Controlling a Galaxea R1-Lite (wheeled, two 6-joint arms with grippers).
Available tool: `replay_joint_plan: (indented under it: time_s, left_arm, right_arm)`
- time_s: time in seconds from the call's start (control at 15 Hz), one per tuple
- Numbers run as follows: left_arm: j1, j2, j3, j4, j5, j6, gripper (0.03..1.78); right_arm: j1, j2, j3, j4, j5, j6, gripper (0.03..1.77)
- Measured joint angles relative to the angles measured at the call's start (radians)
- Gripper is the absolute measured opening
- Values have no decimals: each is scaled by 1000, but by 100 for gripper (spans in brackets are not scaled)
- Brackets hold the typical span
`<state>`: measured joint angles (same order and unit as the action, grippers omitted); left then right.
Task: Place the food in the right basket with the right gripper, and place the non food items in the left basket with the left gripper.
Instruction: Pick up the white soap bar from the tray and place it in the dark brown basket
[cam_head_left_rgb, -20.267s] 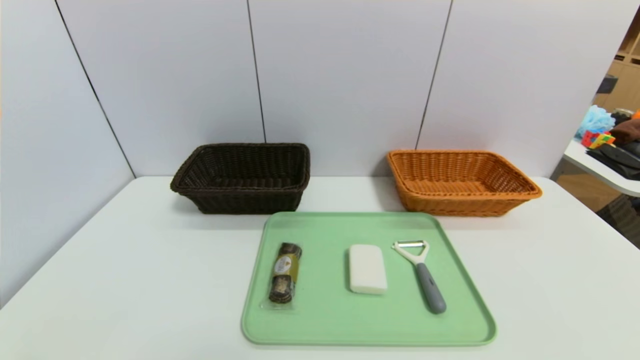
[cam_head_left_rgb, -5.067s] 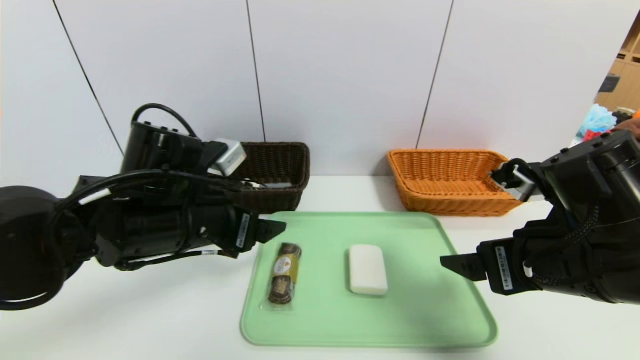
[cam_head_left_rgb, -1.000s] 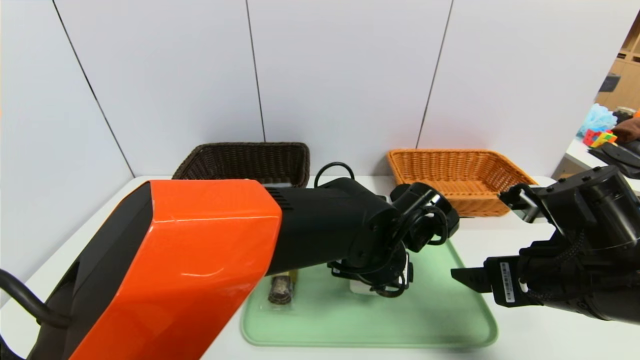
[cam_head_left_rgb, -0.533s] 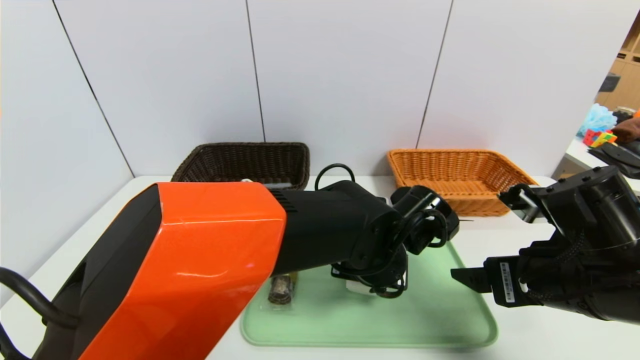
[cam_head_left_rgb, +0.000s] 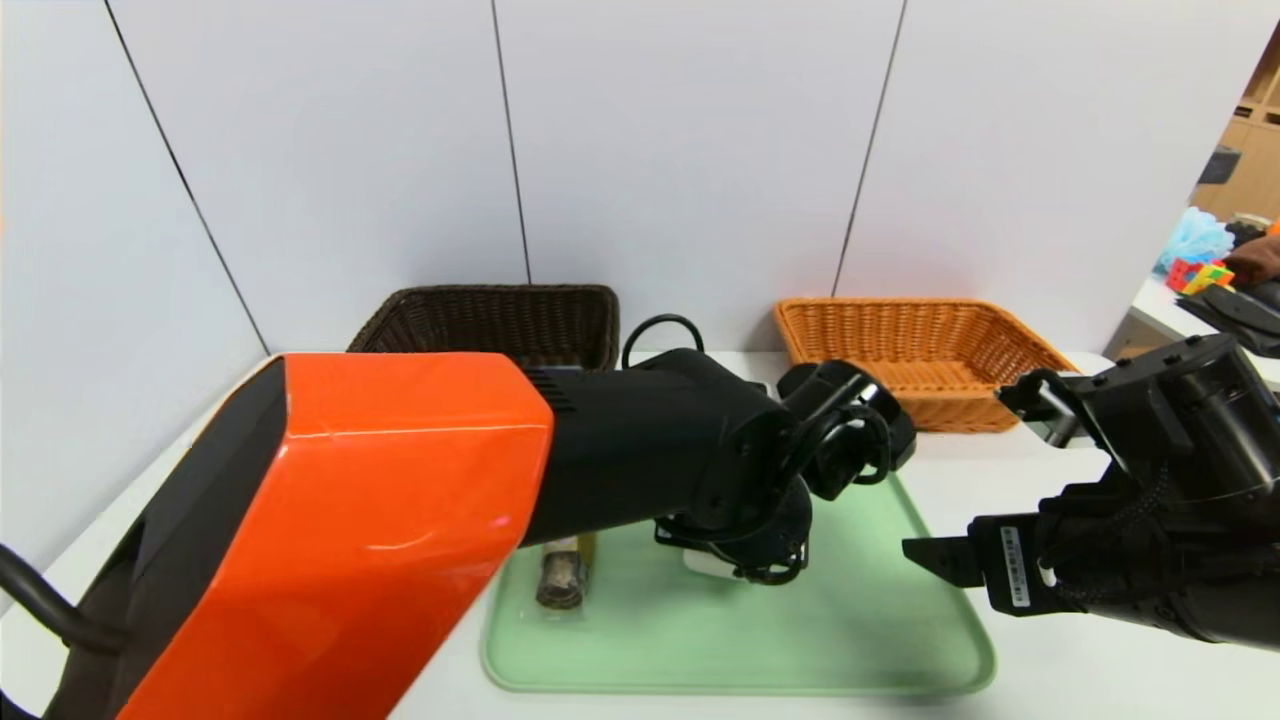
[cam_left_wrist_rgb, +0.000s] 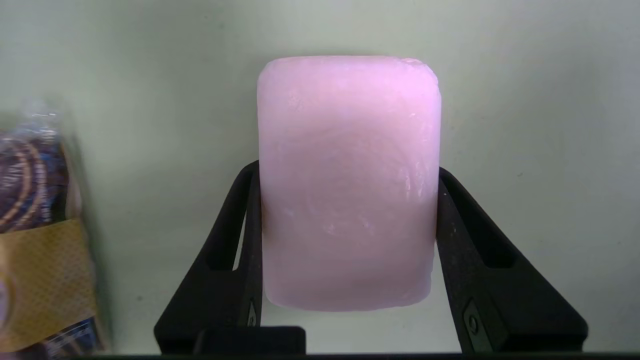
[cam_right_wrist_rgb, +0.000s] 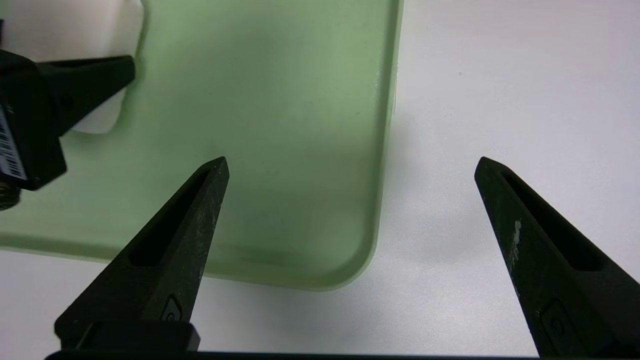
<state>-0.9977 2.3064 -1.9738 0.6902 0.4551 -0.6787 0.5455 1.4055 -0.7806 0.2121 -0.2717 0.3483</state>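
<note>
The non food item in play is a white soap-like bar (cam_left_wrist_rgb: 348, 182), with my left gripper (cam_left_wrist_rgb: 347, 170) shut on its two long sides over the green tray (cam_head_left_rgb: 850, 640). In the head view the left wrist covers most of the bar (cam_head_left_rgb: 705, 562). The food, dark cookies in a clear sleeve with a gold label (cam_head_left_rgb: 562, 575), lies on the tray's left part, beside the bar (cam_left_wrist_rgb: 35, 225). My right gripper (cam_right_wrist_rgb: 352, 162) hangs open and empty over the tray's near right corner. The left basket (cam_head_left_rgb: 480, 320), dark brown, and the right basket (cam_head_left_rgb: 910, 350), orange-tan, stand at the back.
My orange and black left arm (cam_head_left_rgb: 400, 500) reaches across the left half of the table and hides much of the dark basket's front. A side table with clutter (cam_head_left_rgb: 1210, 280) stands at the far right. White wall panels close off the back.
The left gripper's jaws have closed on the soap-like bar, and the wrist with the bar has shifted slightly left. The right arm has moved across and lower.
</note>
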Motion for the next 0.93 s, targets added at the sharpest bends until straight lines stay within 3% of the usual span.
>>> replay_joint_plan:
  time_s: [0.47,0.93]
  left_arm:
    - [74,-120,1,-3,15,41,97]
    - [290,-256,0,-76,15,183,97]
  right_arm:
    - [0,0,4,-8,5,0,170]
    - [0,1,22,-22,7,0,170]
